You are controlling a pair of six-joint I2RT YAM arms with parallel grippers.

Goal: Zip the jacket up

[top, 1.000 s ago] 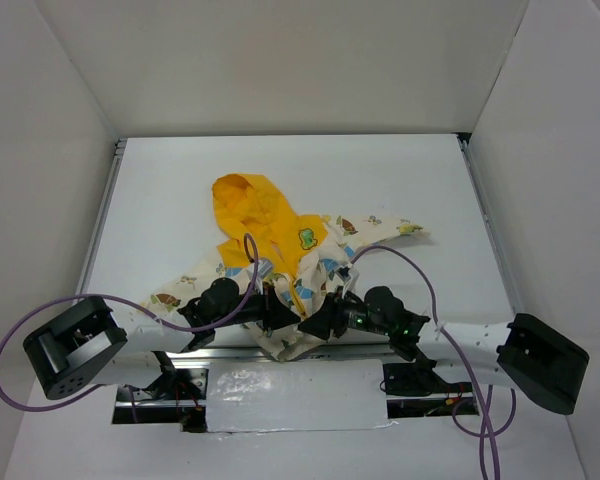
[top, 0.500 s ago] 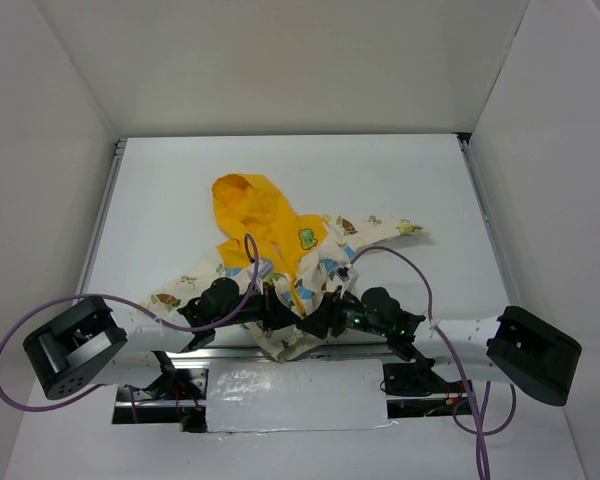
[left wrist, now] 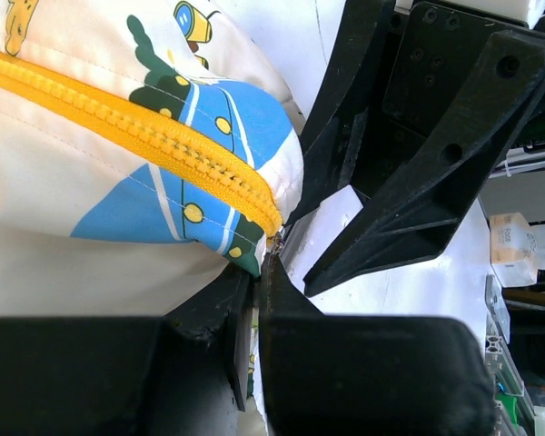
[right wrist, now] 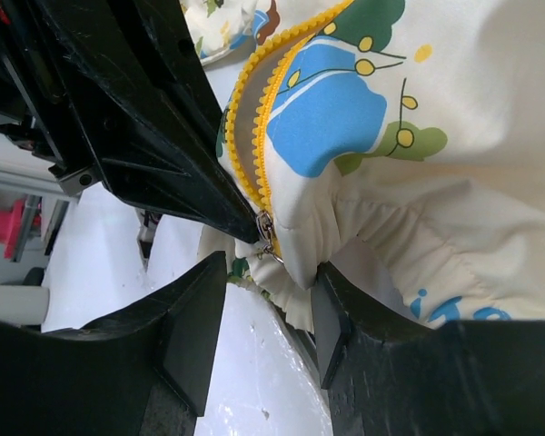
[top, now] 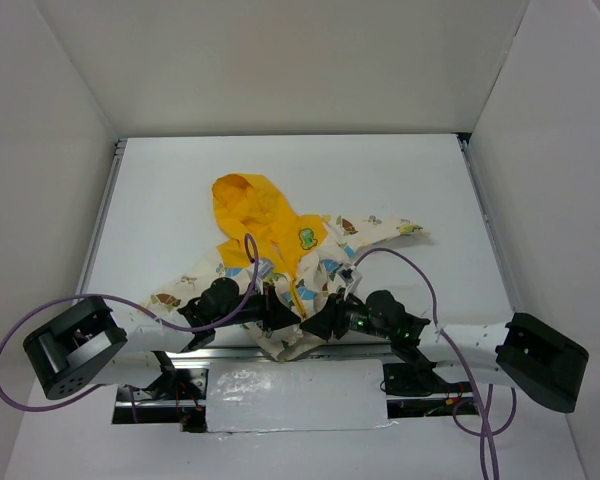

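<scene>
The cream dinosaur-print child's jacket [top: 280, 255] with its yellow hood lies on the white table [top: 400, 180], hem nearest the arms. The left gripper [left wrist: 254, 300] pinches the hem; the right gripper [right wrist: 263, 300] gapes around the small metal slider [right wrist: 265, 229]. Misaligned teeth could jam.

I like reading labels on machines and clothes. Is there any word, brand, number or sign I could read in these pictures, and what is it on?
None can be read.
The jacket carries only cartoon pictures, no letters.
The left gripper and right gripper show bare black plastic with screw holes, no markings.
A small crumpled packet at the edge of the left wrist view is too blurred to show any print.
</scene>
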